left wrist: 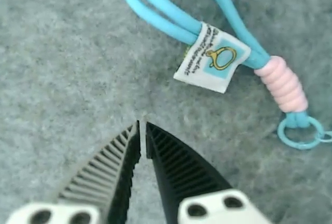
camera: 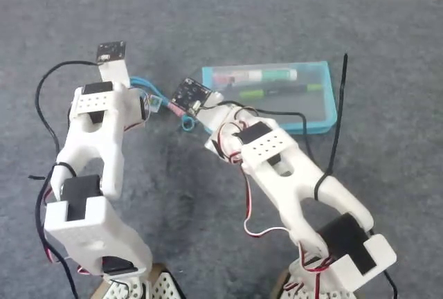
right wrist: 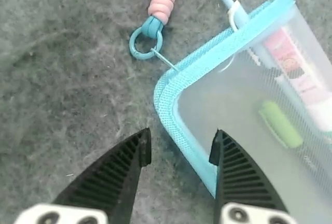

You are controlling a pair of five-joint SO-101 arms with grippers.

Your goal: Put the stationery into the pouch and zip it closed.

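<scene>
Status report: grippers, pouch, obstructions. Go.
Left gripper shut above grey felt, beside light-blue cord strap. Right gripper open over a corner of the clear blue-trimmed pouch. Pale-blue pen pokes past the rim.

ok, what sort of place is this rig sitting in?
Probably a lab or hobby robot bench: a grey felt-covered table, the left arm and right arm with loose wiring, and a clear pouch as the test item.

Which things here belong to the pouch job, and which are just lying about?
Job: pouch; stationery inside it; blue strap ringed to the pouch corner; left claw; right claw.
Lying about: grey mat; black cable.
</scene>
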